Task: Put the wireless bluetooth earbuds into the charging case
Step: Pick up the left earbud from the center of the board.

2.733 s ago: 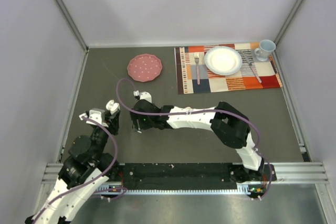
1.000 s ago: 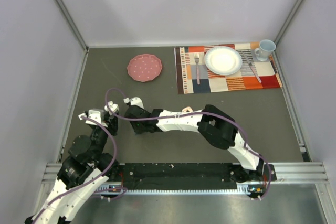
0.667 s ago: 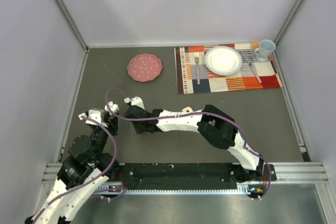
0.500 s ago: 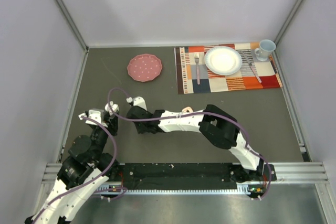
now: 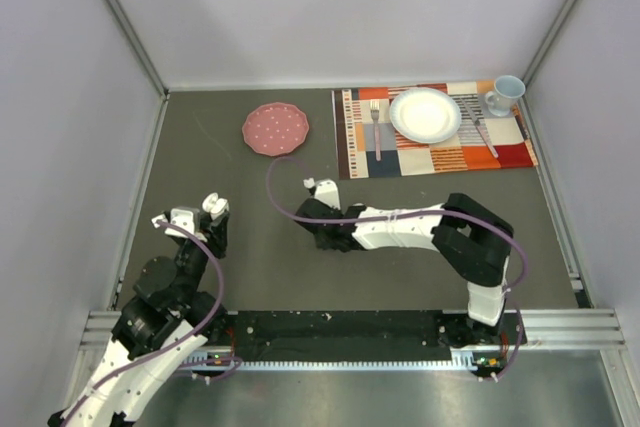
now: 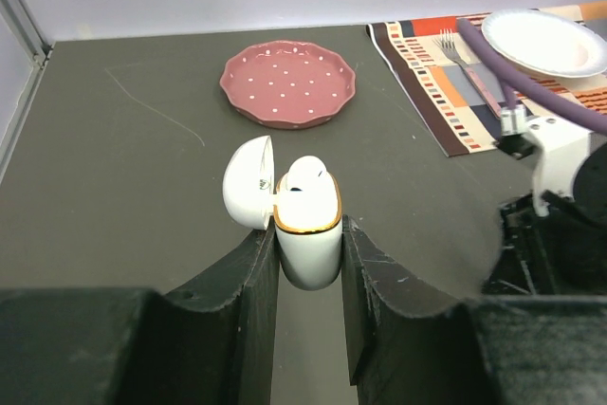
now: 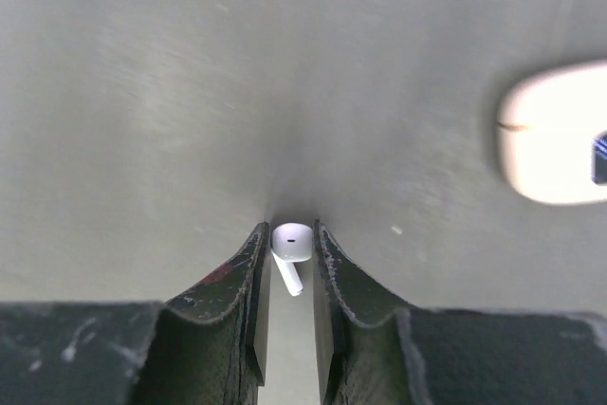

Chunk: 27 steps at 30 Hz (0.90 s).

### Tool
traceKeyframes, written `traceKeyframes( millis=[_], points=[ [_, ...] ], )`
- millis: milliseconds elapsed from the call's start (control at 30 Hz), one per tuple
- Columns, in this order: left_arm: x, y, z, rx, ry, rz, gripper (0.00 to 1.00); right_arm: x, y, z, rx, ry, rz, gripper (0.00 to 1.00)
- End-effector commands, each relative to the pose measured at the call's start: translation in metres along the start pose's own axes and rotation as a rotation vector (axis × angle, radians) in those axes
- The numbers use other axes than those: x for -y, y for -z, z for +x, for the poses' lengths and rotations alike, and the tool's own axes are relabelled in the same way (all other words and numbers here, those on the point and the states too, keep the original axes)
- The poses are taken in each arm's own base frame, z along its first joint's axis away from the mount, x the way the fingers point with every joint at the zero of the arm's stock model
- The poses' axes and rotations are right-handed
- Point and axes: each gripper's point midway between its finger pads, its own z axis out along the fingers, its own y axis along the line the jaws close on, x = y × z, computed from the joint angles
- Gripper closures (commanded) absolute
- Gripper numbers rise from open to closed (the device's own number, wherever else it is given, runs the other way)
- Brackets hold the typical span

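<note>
One earbud (image 6: 305,174) looks seated in the charging case (image 6: 308,251) clamped by the left gripper (image 6: 308,234); at three o'clock, the right gripper (image 7: 285,234) pinches a second earbud (image 7: 287,246), not yet inserted.

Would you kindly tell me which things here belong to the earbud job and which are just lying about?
Job: open charging case in the left hand; earbud seated in it; second earbud pinched in the right hand.
Lying about: pink dotted plate; patterned placemat with white plate, fork; blue mug.
</note>
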Motion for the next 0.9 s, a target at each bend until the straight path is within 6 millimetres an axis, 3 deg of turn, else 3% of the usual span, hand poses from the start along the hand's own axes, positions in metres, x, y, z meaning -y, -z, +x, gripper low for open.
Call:
traceKeyframes(
  millis=[0, 233, 533, 867],
  points=[
    [-0.003, 0.020, -0.040, 0.207, 0.112, 0.037, 1.00, 0.041, 0.016, 0.010, -0.003, -0.047, 0.086, 0.83],
    [0.000, 0.018, -0.039, 0.211, 0.131, 0.048, 1.00, 0.047, 0.016, 0.033, -0.070, -0.065, 0.081, 0.75],
    [-0.001, 0.018, -0.038, 0.207, 0.130, 0.043, 1.00, 0.047, 0.018, 0.028, -0.065, 0.017, 0.071, 0.66],
    [0.001, 0.017, -0.036, 0.204, 0.133, 0.046, 1.00, 0.050, 0.012, 0.028, -0.073, 0.111, 0.079, 0.67]
  ],
)
